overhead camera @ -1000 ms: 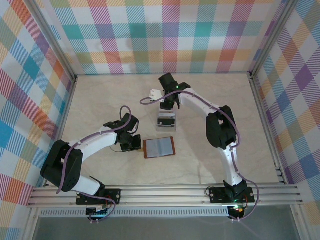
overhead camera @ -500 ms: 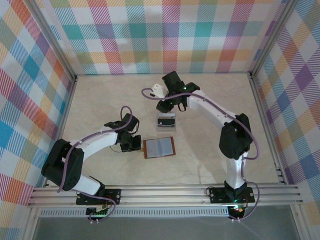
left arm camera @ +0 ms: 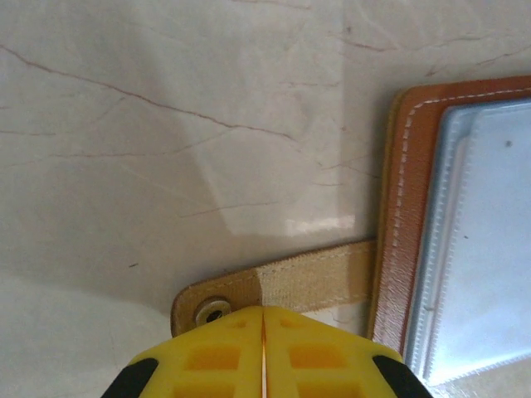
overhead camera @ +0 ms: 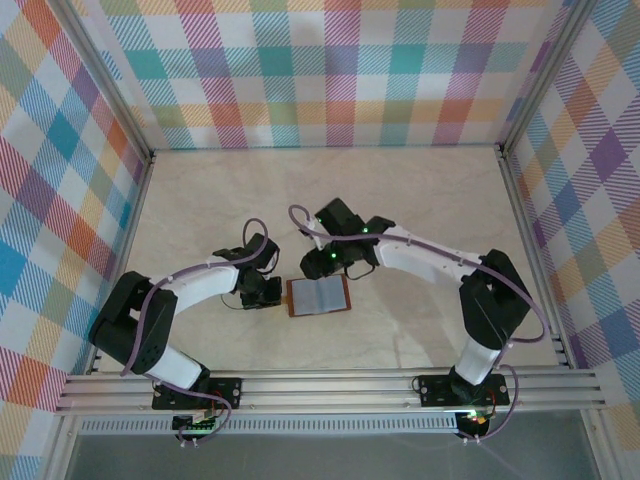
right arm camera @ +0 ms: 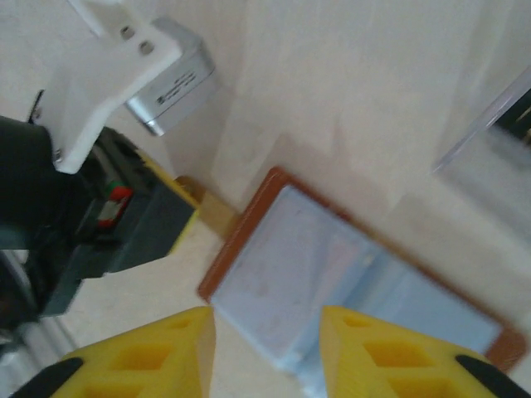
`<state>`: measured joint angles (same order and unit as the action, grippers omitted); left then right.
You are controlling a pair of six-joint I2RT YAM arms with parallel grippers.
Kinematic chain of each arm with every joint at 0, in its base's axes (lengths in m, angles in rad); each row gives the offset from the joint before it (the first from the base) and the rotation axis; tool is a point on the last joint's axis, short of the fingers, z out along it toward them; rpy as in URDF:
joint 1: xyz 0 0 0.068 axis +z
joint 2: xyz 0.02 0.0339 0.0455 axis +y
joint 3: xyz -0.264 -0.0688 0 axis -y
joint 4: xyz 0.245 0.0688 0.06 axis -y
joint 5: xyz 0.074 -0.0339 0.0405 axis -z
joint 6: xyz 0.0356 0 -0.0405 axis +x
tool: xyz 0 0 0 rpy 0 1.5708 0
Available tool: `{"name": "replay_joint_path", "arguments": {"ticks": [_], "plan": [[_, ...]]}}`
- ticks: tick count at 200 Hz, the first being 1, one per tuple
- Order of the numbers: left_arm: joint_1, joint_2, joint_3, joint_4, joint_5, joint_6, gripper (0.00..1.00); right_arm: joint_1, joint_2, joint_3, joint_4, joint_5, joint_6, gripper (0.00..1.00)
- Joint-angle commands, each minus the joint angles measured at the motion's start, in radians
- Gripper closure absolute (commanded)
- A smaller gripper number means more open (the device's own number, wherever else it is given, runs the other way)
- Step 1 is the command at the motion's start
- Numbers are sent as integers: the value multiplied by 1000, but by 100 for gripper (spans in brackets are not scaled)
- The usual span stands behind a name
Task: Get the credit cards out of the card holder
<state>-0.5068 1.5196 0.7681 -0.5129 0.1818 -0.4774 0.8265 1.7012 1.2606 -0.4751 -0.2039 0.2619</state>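
The open card holder (overhead camera: 318, 296) lies flat on the pale marbled table (overhead camera: 200, 200).

We see two arms of one make. The left arm (overhead camera: 190, 283) and the right arm (overhead camera: 420, 258) have white tube links between bulky black joint housings. A thin purple cable (overhead camera: 250, 222) runs along each, looping clear near the wrist. Each arm is bolted down by a black base plate (overhead camera: 225, 390). Small green lights (overhead camera: 365, 230) glow on the right arm. The left pincer (left arm camera: 263, 311) and the right pincer (right arm camera: 265, 319) have yellow fingers (right arm camera: 158, 352) moulded with square recesses, black at the roots. At the left wrist we make out a white bracket (right arm camera: 116, 58) with two screws, a silver camera box (right arm camera: 170, 79) with small print, and a red mark (right arm camera: 119, 197) on the black body.
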Motion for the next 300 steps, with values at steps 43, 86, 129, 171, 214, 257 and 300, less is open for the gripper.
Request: {"name": "replay_joint_path", "arguments": {"ticks": [43,86,129,171,214,257,300], "plan": [[13,-43,-2,34,27,-12,91,45,17,-109,162,-120,357,66],[13,-75,32,10,19,-11,91,49,64,-80,88,-91,451,68],[13,2,57,26,9,3,91,51,106,-83,124,-157,506,68],[13,43,79,8,-47,25,91,54,127,-78,129,-163,523,67],[13,79,63,14,-47,29,91,57,164,-67,176,-207,550,67],[13,76,34,22,-36,26,91,59,205,-44,228,-243,575,68],[13,45,13,21,-30,19,91,59,264,-21,266,-261,602,71]]}}
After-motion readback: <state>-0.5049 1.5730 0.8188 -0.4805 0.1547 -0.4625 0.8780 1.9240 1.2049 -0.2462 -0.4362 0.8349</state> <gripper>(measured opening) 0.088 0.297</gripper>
